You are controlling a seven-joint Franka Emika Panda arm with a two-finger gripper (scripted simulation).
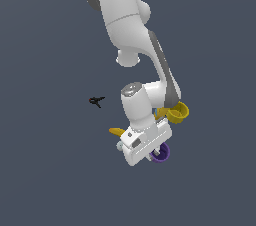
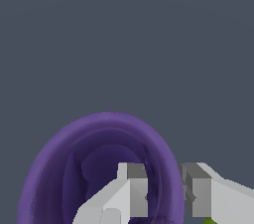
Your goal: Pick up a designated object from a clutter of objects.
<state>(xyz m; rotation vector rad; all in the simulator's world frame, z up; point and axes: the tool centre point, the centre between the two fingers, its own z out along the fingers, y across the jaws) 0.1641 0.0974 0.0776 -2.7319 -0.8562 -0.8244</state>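
Note:
The purple cup [image 2: 74, 168] fills the lower part of the wrist view, its round opening facing the camera. My gripper [image 2: 164, 193] straddles the cup's rim, with one finger [image 2: 134, 188] inside the cup and the other [image 2: 198, 191] outside. The cup wall is pinched between them. In the exterior view the purple cup [image 1: 162, 156] peeks out from under the white hand, and my gripper [image 1: 157, 151] is mostly hidden behind that hand.
A yellow cup [image 1: 177, 113] sits just behind the arm's wrist. The tip of a yellow banana [image 1: 116, 131] shows on the exterior view's left of the hand. A tiny black-red tool [image 1: 96, 101] lies farther left on the grey floor.

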